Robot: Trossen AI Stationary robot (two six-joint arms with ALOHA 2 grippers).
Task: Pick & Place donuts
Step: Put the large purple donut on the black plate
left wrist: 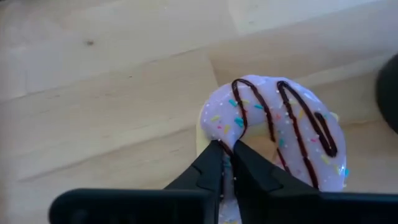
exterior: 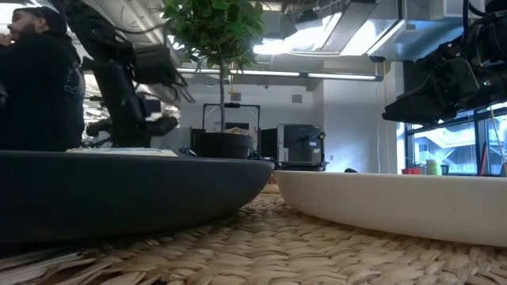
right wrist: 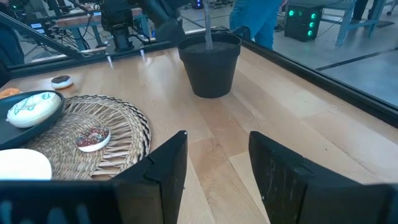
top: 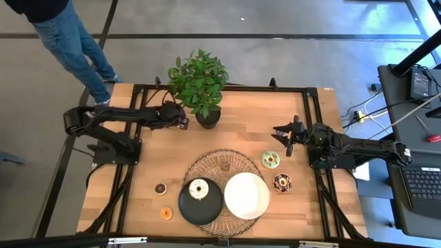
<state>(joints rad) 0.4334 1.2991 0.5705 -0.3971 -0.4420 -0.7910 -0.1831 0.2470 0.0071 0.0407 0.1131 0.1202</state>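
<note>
My left gripper (top: 182, 122) is at the table's far left, beside the plant pot (top: 207, 117), shut on a pale pink donut (left wrist: 280, 130) with chocolate drizzle and sprinkles. My right gripper (top: 281, 136) hovers open at the far right, just beyond the mint-green donut (top: 270, 160), and touches nothing. The sprinkled chocolate donut (top: 282, 182) lies flat on the wood. A cream-white donut (top: 199, 189) sits on the black plate (top: 189, 207). One small donut (top: 224, 165) lies on the wicker mat (top: 238, 160). The brown mini (top: 160, 188) and the orange mini (top: 165, 213) lie at the near left. My left gripper holds the pink donut by one side of its ring (left wrist: 225, 138), pinched between the two fingers (left wrist: 208, 165), which come from above, pointing down. The donut sits tilted with its iced face toward the wrist camera. Whether its lower edge touches the wood, I cannot tell.
A white plate (top: 246, 195) lies on the mat next to the black one. The potted plant (top: 198, 76) stands at the far middle, close to my left gripper. Bare wood lies between the pot and my right gripper (right wrist: 214, 168). A person (top: 72, 41) stands beyond the far left corner.
</note>
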